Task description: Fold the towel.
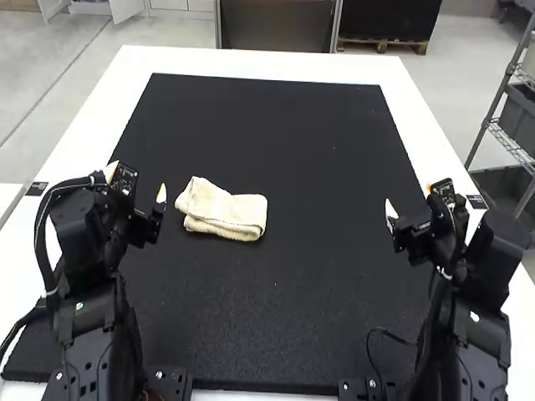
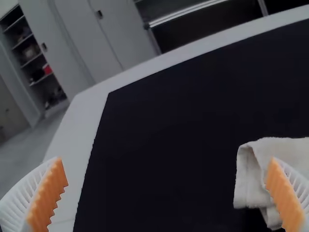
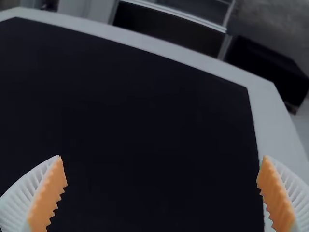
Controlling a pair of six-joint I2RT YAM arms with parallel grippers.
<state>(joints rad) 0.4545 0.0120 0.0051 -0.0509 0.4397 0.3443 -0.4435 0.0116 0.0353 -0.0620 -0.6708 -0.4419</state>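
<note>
Black matting point(image 1: 276, 309) covers most of a white table point(image 1: 251, 64), leaving a pale border along the far edge and both sides. Towel point(image 1: 230, 213): cream, resting flat on the matting in the left half of the work area, between the two arms and much nearer to the left one. It is folded into a compact, roughly oblong bundle; layered edges are visible along its near side, and the end toward the left arm forms an angled corner.

Left arm point(image 1: 88, 322): mounted at the near left. Its gripper, the left gripper point(image 1: 136, 182), is positioned just beside the towel's left end. Finger condition — spread wide, with the ribbed white fingers and their orange pads point(image 2: 47, 195) well separated. In the left wrist view, one finger overlaps part of the towel in the line of sight; contact cannot be determined from that angle.

Right arm point(image 1: 481, 326): mounted at the near right. The right gripper point(image 1: 411, 199) is located near the matting's right edge, well apart from the towel. Finger condition — likewise spread wide, with a broad gap between the orange pads. A thin black cable point(image 1: 389, 332) curves over the matting near the right arm's base.
</note>
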